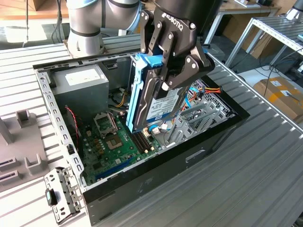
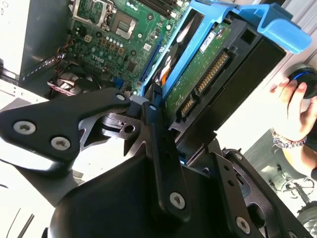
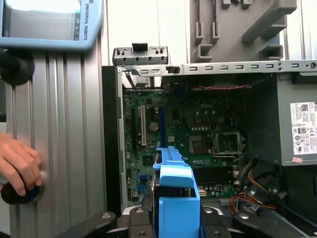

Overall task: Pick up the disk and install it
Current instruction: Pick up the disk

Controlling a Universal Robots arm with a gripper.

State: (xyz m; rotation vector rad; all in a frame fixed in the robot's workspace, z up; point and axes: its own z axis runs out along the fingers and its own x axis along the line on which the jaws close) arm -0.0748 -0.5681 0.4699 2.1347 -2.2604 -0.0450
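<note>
While the gripper (image 1: 160, 75) hangs over the open computer case (image 1: 49, 101), its fingers pinch the disk (image 1: 160, 108) across its two flat faces, near its upper end. The disk stands on edge, slightly tilted, its blue rails (image 1: 137, 90) along its edges and its label facing the exterior view's right. It is above the motherboard (image 1: 111, 142), to the exterior view's right of the grey power supply (image 1: 80, 82). I cannot tell whether its lower end touches the board. In the first wrist view a person's hand (image 3: 17, 163) rests on a dark knob (image 3: 12, 194) beside the case.
</note>
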